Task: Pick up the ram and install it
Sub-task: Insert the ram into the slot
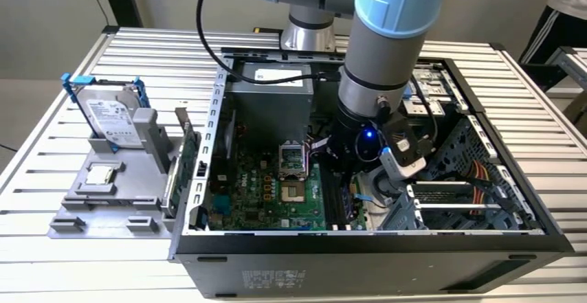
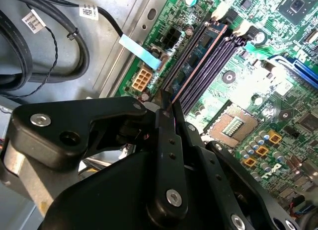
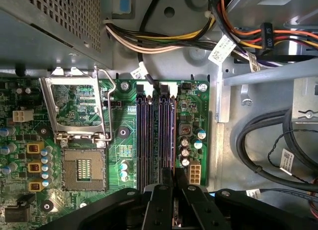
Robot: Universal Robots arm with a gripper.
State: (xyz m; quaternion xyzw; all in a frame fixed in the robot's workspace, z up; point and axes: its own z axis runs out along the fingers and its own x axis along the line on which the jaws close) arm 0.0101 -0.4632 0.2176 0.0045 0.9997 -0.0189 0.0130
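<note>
The ram is a thin dark-blue stick. It stands on edge in one of the long memory slots of the green motherboard, and it is also seen edge-on as the ram. My gripper reaches down inside the open computer case, over the slots beside the processor socket. In both wrist views the black fingers sit tight on either side of the stick's near end. The gripper and gripper look shut on the ram.
The case walls box the arm in. Cable bundles and a drive cage lie beside the slots. The open processor socket and power supply are close by. A grey tray outside holds a hard drive and green card.
</note>
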